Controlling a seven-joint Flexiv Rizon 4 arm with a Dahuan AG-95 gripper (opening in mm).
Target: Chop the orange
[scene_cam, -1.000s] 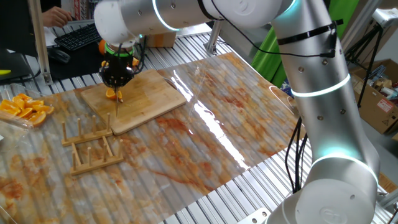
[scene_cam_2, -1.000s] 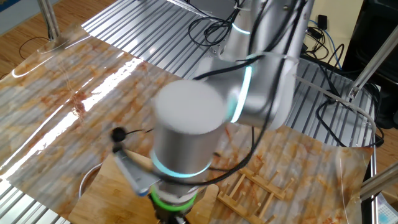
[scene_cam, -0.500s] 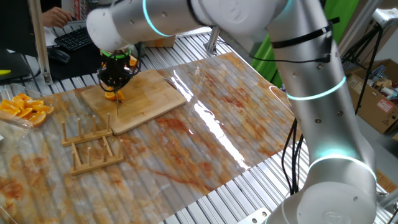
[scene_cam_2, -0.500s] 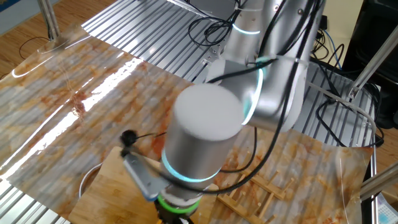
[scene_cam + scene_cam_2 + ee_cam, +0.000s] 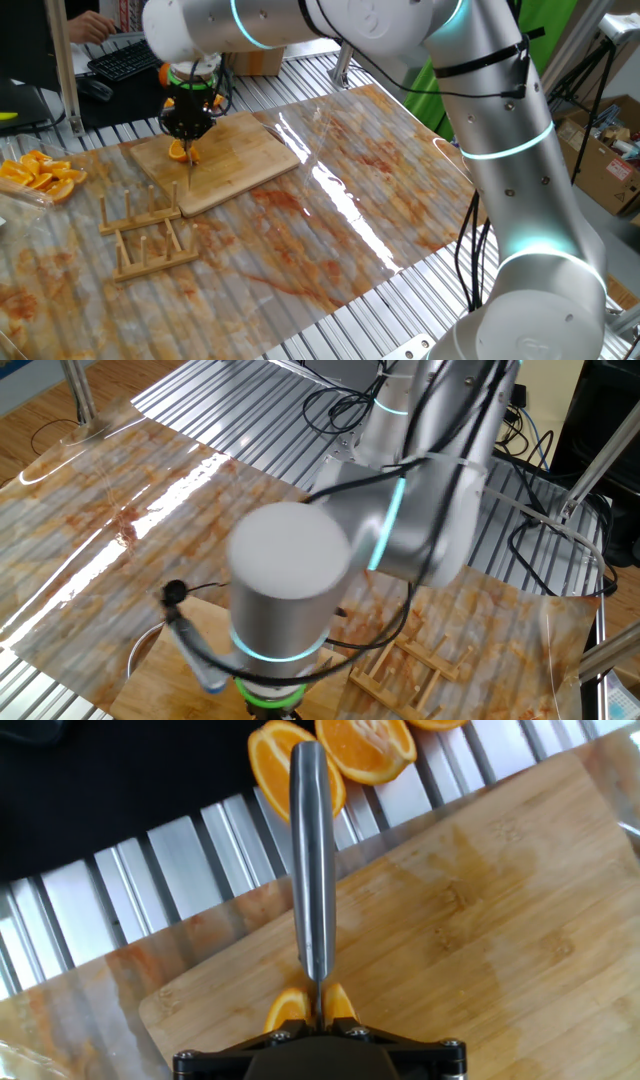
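Your gripper holds a knife pointing down; its fingers are closed on the handle. The blade sits in the orange, which lies on the bamboo board. Around it you see a stained plastic sheet over a ribbed metal table, a wooden rack, and orange slices heaped near the table's edge.

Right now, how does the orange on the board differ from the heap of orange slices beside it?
The orange is one small piece; the heap holds many slices. The orange lies on the board; the heap lies off it, near the table's edge. The knife stands over the orange, with flesh showing on both sides of the blade; nothing touches the heap. Both show bright orange flesh.
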